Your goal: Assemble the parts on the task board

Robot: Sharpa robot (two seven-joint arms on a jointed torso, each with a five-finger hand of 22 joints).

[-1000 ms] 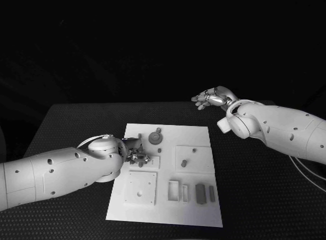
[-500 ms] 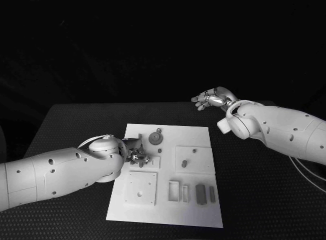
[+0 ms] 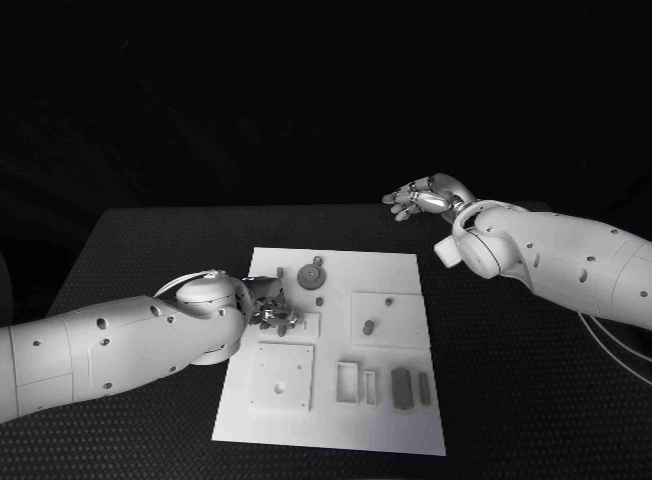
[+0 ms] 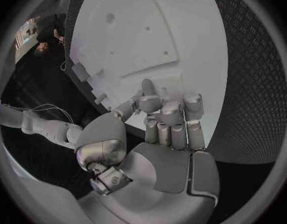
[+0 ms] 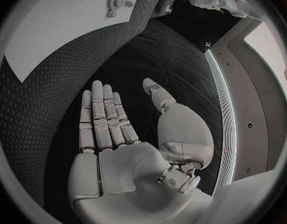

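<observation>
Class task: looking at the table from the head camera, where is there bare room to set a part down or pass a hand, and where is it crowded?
Bare: the black table left of the task board, and the mat between the board's right edge and the right hand. Crowded: the board's left-middle, where the left hand sits by the gear-shaped part.

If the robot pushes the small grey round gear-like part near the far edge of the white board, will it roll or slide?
The small grey round gear-like part appears to lie flat on the white task board, so it would probably slide, not roll. It looks small, so likely light. Its rim seems toothed, which may help fingers grip it.
</observation>
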